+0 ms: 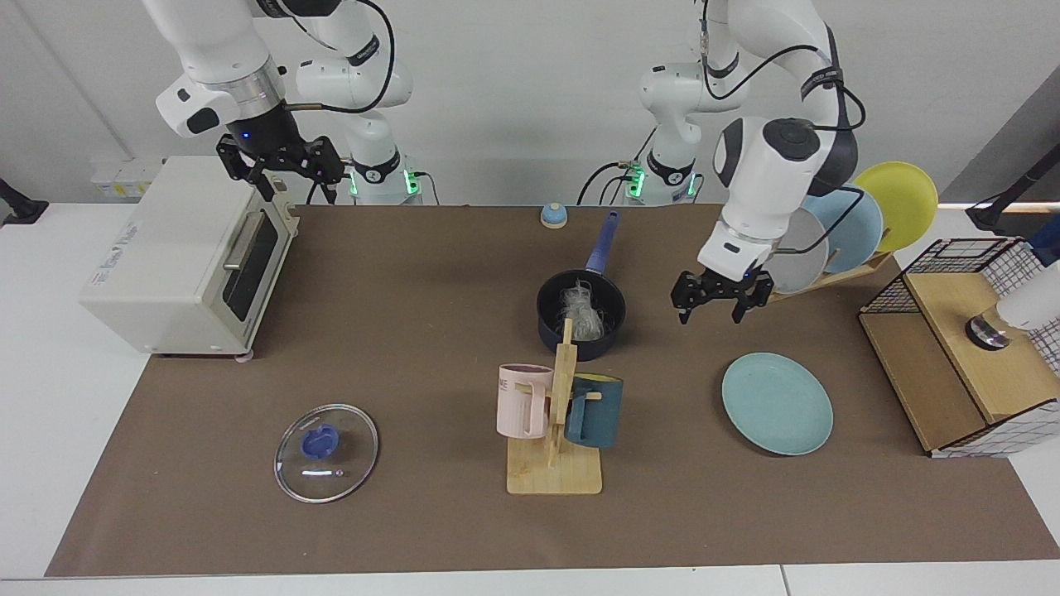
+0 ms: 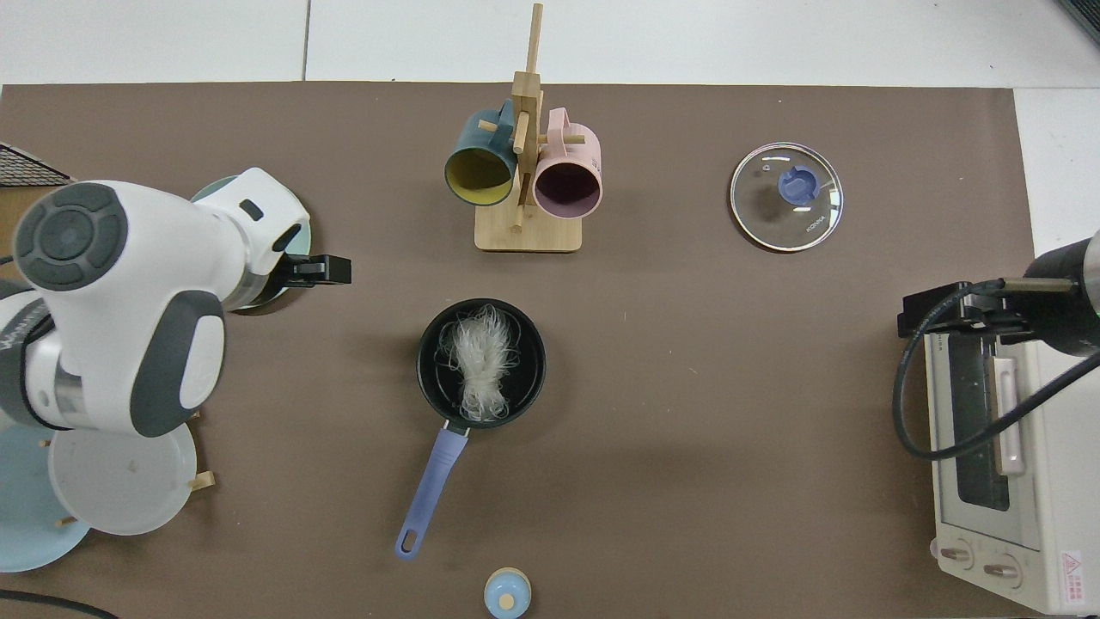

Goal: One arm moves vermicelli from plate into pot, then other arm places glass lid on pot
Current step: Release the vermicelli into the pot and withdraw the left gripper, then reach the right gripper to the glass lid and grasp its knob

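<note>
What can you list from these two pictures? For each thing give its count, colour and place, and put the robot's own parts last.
vermicelli: one, white, inside the pot
pot: one, navy, mat centre
glass lid: one, clear, blue knob, flat on mat
teal plate: one, bare, on mat
racked plates: three, grey, blue, yellow
mugs: two, pink and teal, on wooden stand
toaster oven: one, cream, mat edge
blue-topped knob: one, behind pot
left gripper: open, empty, above teal plate's far side
right gripper: open, waits over oven

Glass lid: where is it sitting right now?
The glass lid lies flat on the brown mat, at the facing view's lower left, in front of the toaster oven, apart from the pot.
</note>
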